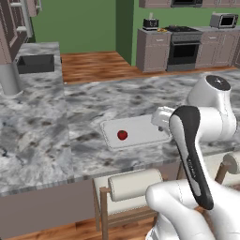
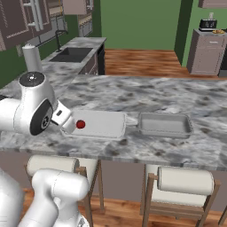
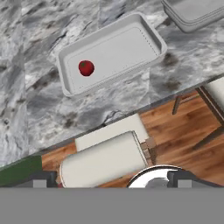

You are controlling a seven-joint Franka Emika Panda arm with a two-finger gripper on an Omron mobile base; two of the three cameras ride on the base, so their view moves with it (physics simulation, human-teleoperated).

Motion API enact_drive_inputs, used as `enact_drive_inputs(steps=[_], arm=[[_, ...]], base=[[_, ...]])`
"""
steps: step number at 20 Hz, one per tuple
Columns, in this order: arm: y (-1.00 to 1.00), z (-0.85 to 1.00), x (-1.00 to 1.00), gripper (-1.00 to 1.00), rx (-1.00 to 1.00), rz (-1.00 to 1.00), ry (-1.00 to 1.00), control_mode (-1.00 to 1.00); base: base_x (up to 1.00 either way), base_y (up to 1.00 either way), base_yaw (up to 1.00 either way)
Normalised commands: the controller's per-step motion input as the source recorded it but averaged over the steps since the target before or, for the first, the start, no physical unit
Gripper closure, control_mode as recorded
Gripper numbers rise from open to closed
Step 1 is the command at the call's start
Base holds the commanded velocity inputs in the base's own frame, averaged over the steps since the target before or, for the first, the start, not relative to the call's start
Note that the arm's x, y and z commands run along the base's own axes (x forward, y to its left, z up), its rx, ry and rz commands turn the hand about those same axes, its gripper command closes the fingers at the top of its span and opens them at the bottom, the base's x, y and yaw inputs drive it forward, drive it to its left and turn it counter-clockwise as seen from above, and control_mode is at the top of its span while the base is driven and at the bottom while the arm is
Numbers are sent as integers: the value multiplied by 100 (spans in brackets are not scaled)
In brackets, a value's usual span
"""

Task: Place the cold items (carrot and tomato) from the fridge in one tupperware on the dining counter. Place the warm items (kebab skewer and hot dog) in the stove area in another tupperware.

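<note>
Tomato lies in the white tupperware on the desk, at eleven o'clock from the open, empty end effector

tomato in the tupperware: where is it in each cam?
Left base view: small red tomato sits centre, left part of the white rectangular tupperware.
Right base view: tomato left of centre, at the tupperware's left end.
Hand view: tomato upper left, inside the tupperware.
Shared landmark: grey marble counter.
</note>
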Motion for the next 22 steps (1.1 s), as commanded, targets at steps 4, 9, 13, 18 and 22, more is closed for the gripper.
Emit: enact_drive_inputs(steps=[4,9,13,18,22], arm=[[0,16,-83,-100,0,0,-4,-100],[-1,20,-77,-100,-1,0,-6,-100],[-3,35,-71,-100,-4,0,-12,-100],[-1,16,-29,-100,-3,0,-6,-100],[0,0,0,-100,0,0,0,-100]], base=[[0,0,0],[0,0,0],[0,0,0],[0,0,0],[0,0,0]])
